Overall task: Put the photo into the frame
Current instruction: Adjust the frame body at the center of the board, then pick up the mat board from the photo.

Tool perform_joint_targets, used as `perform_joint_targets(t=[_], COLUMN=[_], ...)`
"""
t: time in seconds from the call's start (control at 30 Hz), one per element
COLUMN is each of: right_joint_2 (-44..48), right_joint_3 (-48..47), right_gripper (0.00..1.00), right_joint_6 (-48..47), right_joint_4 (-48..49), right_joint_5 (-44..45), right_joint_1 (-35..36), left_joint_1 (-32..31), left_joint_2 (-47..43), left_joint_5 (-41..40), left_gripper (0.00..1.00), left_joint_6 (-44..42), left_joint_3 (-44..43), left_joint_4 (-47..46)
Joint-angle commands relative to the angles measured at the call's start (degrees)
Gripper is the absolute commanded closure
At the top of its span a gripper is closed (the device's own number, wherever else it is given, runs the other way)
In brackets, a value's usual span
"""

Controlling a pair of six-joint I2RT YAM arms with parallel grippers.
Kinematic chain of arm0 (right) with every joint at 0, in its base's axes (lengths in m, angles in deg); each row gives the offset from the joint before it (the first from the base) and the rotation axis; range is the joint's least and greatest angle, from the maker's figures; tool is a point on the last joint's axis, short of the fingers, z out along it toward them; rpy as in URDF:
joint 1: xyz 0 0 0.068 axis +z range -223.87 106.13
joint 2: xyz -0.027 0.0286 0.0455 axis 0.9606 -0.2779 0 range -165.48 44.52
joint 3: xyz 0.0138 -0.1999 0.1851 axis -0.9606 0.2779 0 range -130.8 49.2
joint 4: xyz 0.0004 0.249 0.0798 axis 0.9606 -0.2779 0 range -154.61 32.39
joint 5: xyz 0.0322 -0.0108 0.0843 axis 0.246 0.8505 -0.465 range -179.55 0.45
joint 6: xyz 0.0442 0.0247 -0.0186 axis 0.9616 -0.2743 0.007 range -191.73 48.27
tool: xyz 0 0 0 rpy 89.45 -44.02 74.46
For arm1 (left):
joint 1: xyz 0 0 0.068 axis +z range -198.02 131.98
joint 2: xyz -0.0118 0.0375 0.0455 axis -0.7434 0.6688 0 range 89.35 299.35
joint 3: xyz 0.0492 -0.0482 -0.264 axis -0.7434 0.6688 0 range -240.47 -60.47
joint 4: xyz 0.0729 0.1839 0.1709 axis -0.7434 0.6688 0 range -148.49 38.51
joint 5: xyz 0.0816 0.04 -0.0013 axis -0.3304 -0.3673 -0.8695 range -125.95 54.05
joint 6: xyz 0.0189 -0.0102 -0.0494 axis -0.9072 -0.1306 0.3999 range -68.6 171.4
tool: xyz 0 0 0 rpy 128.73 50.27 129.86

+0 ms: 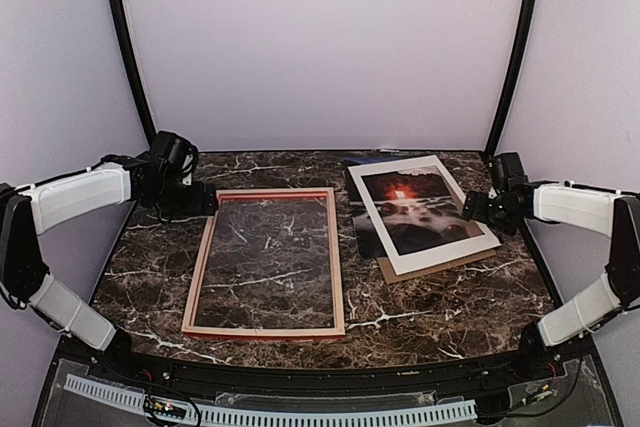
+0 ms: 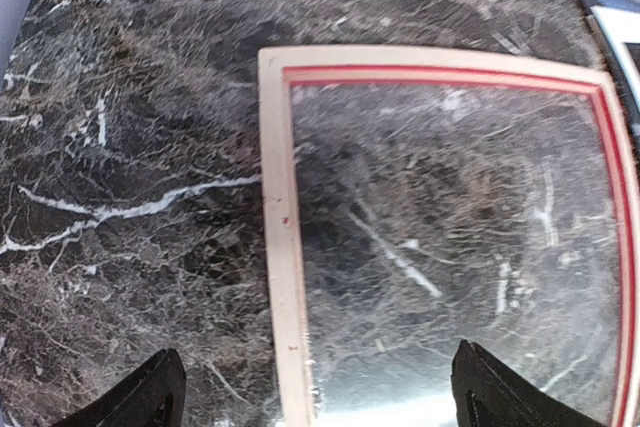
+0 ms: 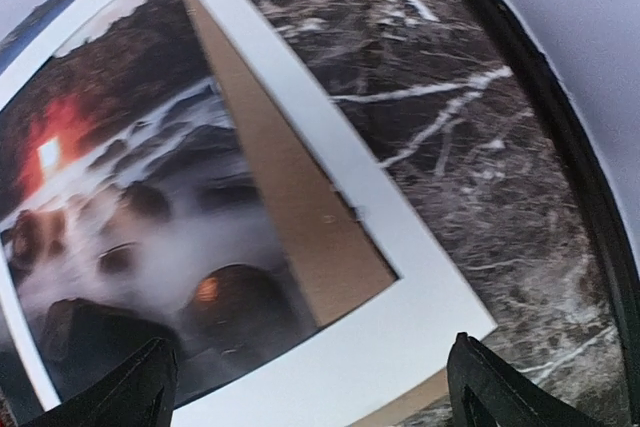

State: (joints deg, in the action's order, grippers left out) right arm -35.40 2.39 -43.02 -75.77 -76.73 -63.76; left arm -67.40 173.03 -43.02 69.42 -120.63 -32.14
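Both claws gaping wide, holding nothing

The left gripper (image 2: 320, 402) is hovering over the far-left corner of the frame (image 1: 270, 194), pale back facing up; the right gripper (image 3: 310, 392) is hanging beside the photo (image 1: 415, 209), sitting crooked under a white mat board (image 1: 450, 252) on a brown backing board (image 1: 425, 271); I'm guessing a pinch could drag the mat along or crease the print; it's all lying on a glossy marble table (image 1: 450, 317), lilac walls (image 1: 320, 47) around.

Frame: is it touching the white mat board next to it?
Apart. The top external view shows a dark gap between the right rail of the frame and the nearest edge of the white mat board.
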Motion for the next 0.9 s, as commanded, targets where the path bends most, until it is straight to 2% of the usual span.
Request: perform_joint_targets(t=[0.0, 0.17, 0.33, 0.87], right_joint_2=[-0.2, -2.3, -5.0, -11.0], right_joint_3=[2.3, 4.9, 7.5, 11.5], right_gripper=[0.06, 0.09, 0.15, 0.4], right_joint_6=[-2.7, -2.4, -1.6, 0.8], right_joint_4=[0.8, 4.3, 8.0, 16.0], right_joint_5=[-4.8, -15.9, -24.6, -35.2], right_joint_1=[-9.2, -19.8, -25.1, -26.8], left_joint_1=[-0.6, -0.8, -1.0, -1.5], left_joint_2=[-6.0, -7.7, -7.5, -5.9], left_joint_5=[8.8, 13.3, 15.1, 17.4], left_gripper=[0.04, 0.04, 0.04, 0.04], left_joint_6=[1.7, 2.8, 3.6, 4.6], left_joint_3=[2.7, 3.2, 4.5, 5.6], left_joint_4=[-5.1, -5.9, -7.2, -8.8])
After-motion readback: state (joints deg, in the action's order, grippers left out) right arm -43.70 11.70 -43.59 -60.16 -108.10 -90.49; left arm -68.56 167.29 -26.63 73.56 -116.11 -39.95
